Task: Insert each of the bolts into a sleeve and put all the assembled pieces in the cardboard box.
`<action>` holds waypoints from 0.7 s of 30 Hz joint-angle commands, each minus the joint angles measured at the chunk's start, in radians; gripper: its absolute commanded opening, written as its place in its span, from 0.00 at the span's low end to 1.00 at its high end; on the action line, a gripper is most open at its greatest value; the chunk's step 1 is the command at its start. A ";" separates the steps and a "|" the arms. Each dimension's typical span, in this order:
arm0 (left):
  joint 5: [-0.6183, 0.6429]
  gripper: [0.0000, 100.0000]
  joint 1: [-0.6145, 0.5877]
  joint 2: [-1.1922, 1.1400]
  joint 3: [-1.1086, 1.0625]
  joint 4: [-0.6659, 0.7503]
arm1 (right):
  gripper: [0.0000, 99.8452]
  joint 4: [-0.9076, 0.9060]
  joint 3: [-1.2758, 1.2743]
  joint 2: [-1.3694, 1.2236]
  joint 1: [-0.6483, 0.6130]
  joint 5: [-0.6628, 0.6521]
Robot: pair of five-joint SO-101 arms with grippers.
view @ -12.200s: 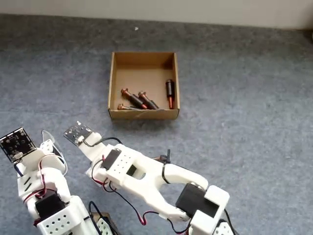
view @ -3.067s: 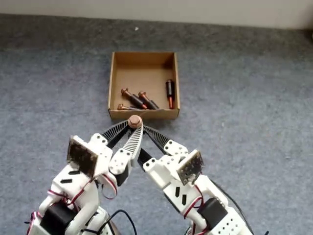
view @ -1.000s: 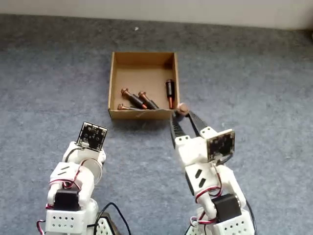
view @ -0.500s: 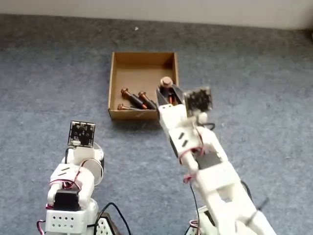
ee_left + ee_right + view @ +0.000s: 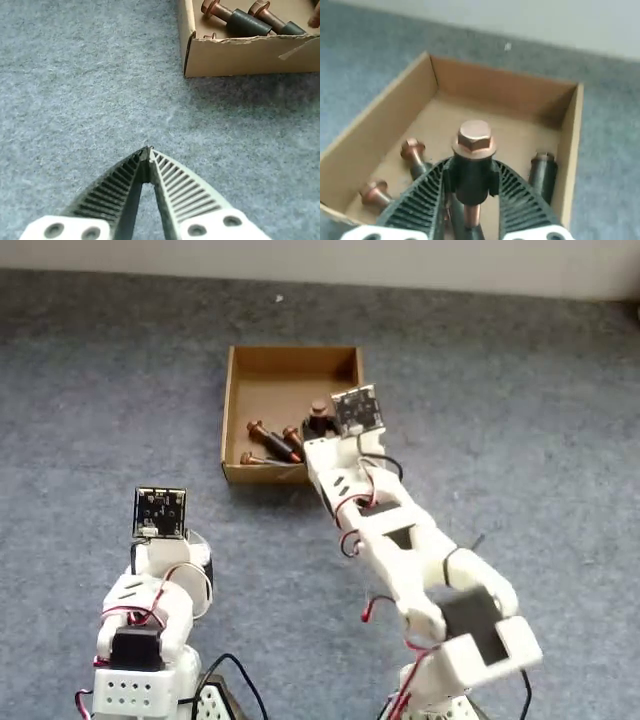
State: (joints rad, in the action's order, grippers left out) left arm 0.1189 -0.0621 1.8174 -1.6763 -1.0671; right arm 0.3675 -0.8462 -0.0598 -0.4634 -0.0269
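Observation:
My right gripper is shut on an assembled piece, a copper bolt through a black sleeve, held upright above the inside of the cardboard box. From above, that bolt head sits over the box near its right side. Several assembled pieces lie on the box floor, two of them by the front wall. The left gripper is shut and empty, low over the carpet, short of the box's front left corner. Two pieces lie just behind that wall.
Grey carpet surrounds the box on all sides. A pale wall strip runs along the far edge. The left arm stands folded at the near left.
The right arm has carried the bolt and sleeve from the box's front right corner up and over into the box. The left arm has pulled back a little.

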 commanded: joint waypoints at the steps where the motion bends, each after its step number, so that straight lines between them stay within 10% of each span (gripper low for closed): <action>1: 0.009 0.01 -0.008 0.004 -0.019 -0.003 | 0.01 0.028 0.073 -0.024 -0.010 0.008; 21: 0.009 0.01 -0.008 0.004 -0.019 -0.003 | 0.15 -0.286 0.004 0.430 -0.022 0.006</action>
State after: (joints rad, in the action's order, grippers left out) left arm 0.1189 -0.0621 1.8174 -1.6763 -1.0687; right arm 0.1634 -0.8339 0.1903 -0.4726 -0.0269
